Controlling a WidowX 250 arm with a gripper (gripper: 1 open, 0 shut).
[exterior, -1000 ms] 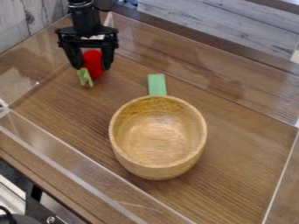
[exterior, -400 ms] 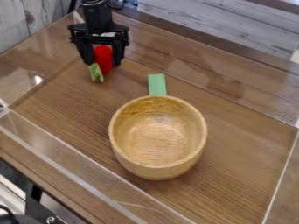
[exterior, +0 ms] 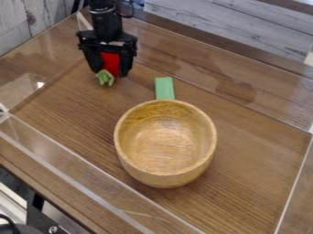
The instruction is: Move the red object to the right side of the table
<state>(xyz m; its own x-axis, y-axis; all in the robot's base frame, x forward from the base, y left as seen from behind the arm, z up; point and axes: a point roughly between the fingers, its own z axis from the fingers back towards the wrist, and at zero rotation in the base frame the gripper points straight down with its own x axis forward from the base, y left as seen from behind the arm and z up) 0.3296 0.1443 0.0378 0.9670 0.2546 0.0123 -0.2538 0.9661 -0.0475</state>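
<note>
The red toy fruit (exterior: 112,62) w/ its light green leafy end (exterior: 106,79) is a bit further toward the right of the view than a sec ago, and the black gripper (exterior: 108,57) has shifted the same way, approx. in step with it. The leafy end also sits closer beneath the red body now, so the fruit has prob. turned a little as it went.

Gripper state: wide open, fingers spread either side of the fruit, no closed grip that I can see. Looks more like a push or drag along the table (exterior: 68,110) than a carry (can't tell exactly which finger is touching, too small at this res).

For the task: direction looks good if "right" means the right of the view, but it's early days. The fruit is still in the upper left part, well apart from the right side. The wooden bowl (exterior: 166,146) and its flat green handle (exterior: 166,89) haven't moved; both lie further right and nearer the camera.

Next, I'd say, keep the sweep going along the far part, past the handle. Main risks: fruit rolls out from between the fingers, or the path dips and bumps the handle.
</note>
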